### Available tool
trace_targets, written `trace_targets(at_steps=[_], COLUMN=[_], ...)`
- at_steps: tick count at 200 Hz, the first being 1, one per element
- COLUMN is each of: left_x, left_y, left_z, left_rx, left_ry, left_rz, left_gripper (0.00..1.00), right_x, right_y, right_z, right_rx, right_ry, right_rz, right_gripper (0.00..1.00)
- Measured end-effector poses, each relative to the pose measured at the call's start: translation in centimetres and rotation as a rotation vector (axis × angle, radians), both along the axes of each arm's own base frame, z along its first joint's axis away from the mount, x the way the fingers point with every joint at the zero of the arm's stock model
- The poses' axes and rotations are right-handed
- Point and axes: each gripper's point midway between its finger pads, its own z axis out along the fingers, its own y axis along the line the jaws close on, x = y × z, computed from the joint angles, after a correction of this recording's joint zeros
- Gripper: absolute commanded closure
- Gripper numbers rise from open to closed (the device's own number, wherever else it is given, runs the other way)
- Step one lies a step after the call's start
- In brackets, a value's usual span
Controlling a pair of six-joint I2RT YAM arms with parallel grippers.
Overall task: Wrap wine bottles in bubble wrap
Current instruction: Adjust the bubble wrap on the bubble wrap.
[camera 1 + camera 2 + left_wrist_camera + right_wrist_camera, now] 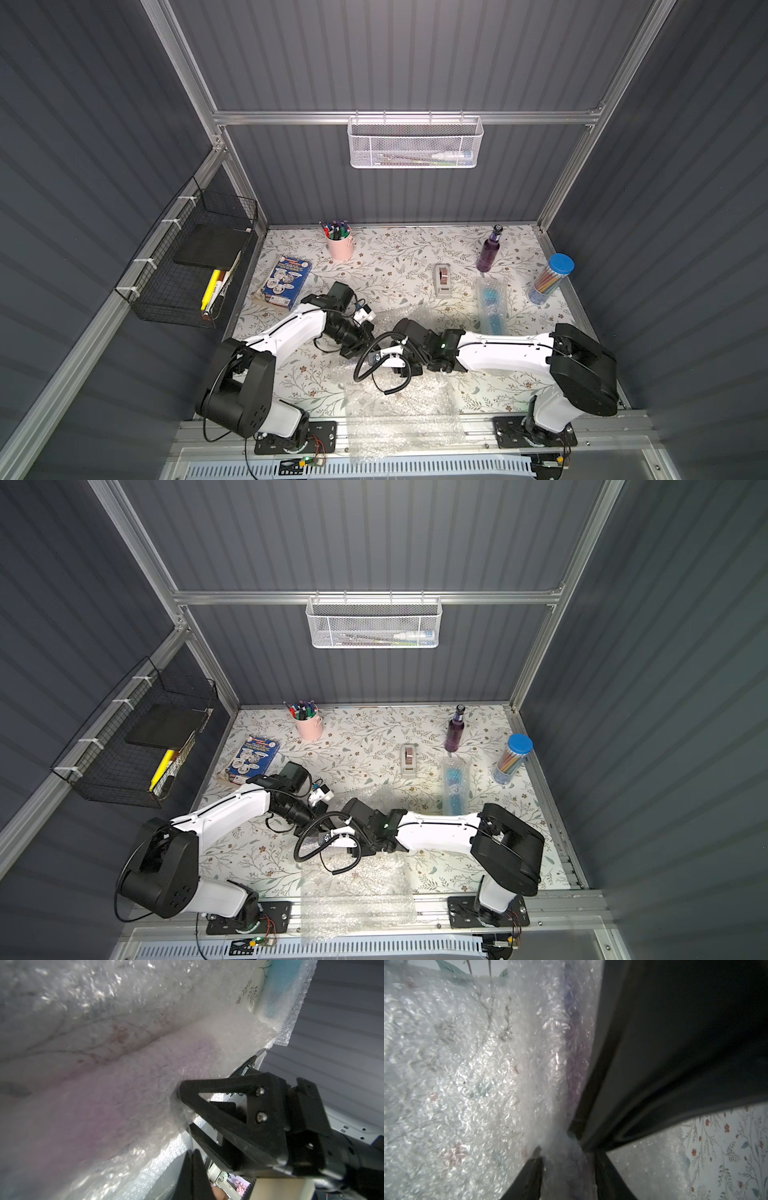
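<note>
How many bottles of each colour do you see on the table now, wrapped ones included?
Blue bottle: 1, lying wrapped.
Purple bottles: 2, one standing bare, one showing through bubble wrap in the wrist views.
Total: 3

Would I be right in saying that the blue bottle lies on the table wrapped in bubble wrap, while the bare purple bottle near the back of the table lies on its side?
Not quite: the bare purple bottle near the back of the table stands upright, as both top views show. The blue bottle does lie there wrapped in bubble wrap.
</note>
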Motion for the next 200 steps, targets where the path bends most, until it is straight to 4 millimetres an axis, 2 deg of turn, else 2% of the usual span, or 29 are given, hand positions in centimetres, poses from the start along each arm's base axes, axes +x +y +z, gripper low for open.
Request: trace_targets(at_steps=[40, 81, 109, 177, 200], left_x=[-0.5, 0.0, -0.3, -0.6, -0.6], left_y=[0.3, 0.3, 0.6, 0.3, 0.4], left_z=[-1.5, -1.9, -3.0, -3.0, -3.1], left_rx=[0.024, 0.037, 0.058, 0.041, 0.044], left_ry=[0.011, -0.017, 0.004, 0.018, 0.017], left_rz=[0.012, 0.018, 0.02, 0.02, 0.02], left_gripper=[1.0, 1.0, 1.0, 1.0, 0.94], right_x=[-0.1, -0.2, -0.3, -0.4, -0.5], right_y=[0.0, 0.0, 0.1, 0.1, 0.1], right_z=[0.0, 0.0, 0.0, 0.0, 0.0], right_rx=[0.004, 0.003, 0.004, 0.005, 0.007], right_ry=[-0.009, -0.016, -0.017, -0.014, -0.01], right_rz=[-0.008, -0.013, -0.012, -0.014, -0.019], right_gripper=[0.59, 0.59, 0.59, 0.59, 0.59])
